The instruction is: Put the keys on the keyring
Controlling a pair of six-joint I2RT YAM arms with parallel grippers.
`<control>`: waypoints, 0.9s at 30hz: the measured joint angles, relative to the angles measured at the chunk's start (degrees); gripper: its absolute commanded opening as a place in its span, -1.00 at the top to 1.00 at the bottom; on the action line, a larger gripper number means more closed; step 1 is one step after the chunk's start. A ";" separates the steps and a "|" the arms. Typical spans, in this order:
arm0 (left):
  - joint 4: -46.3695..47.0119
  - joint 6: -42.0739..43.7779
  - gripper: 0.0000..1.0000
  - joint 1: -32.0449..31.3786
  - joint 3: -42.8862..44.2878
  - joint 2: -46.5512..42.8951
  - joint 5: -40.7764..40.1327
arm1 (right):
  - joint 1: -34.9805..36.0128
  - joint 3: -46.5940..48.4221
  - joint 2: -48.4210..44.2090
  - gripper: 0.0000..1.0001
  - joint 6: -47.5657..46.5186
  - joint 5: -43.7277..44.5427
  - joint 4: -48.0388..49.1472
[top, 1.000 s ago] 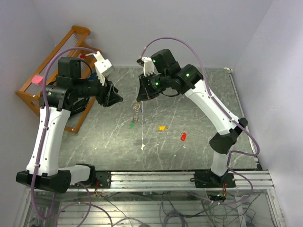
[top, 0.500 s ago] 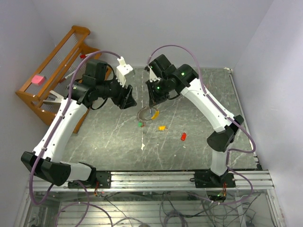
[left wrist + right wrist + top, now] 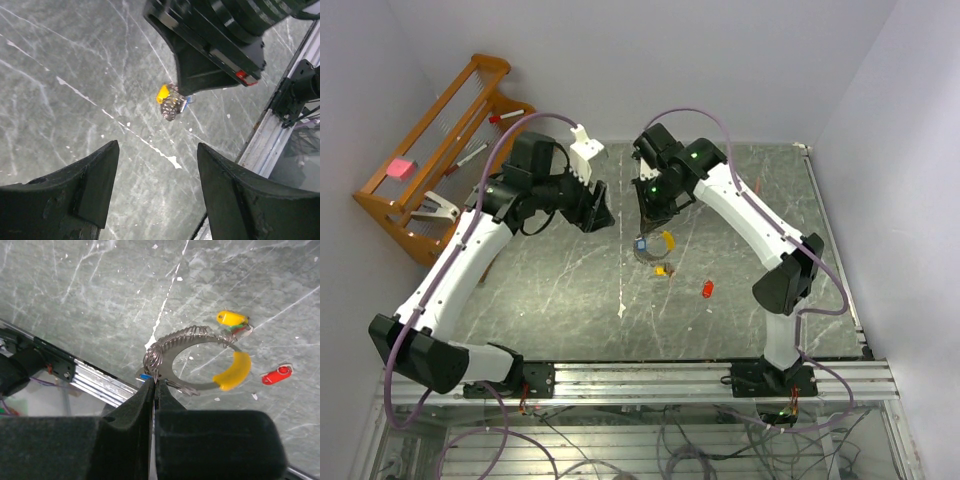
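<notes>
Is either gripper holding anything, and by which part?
The right gripper pinches the keyring by its wire loop beside the coiled stretch, away from the yellow piece. The left gripper is open, empty.

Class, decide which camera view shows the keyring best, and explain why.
The right wrist view: the keyring shows close up, its whole loop and yellow curved piece clear, pinched by the right pincer. The top view shows the keyring tiny; the left wrist view shows only a bunched lump.
</notes>
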 measured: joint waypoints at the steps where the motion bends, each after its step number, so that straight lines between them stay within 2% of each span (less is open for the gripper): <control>1: 0.33 -0.57 -0.49 -0.37 -0.74 0.00 0.02 | -0.44 -0.61 0.00 1.00 0.63 -0.59 0.63; 9: 2.14 -5.84 -0.52 -1.79 -5.16 -0.81 -0.44 | -3.69 -9.01 -3.89 1.00 7.52 -6.86 10.86; 15: 4.26 -7.63 -0.60 -2.05 -5.14 -0.79 -0.87 | -4.72 -10.16 -5.25 1.00 11.56 -11.23 16.76; 27: 4.11 -0.39 -0.61 -6.12 -0.90 1.55 -5.95 | -4.94 -6.23 -5.25 1.00 14.34 -18.23 20.04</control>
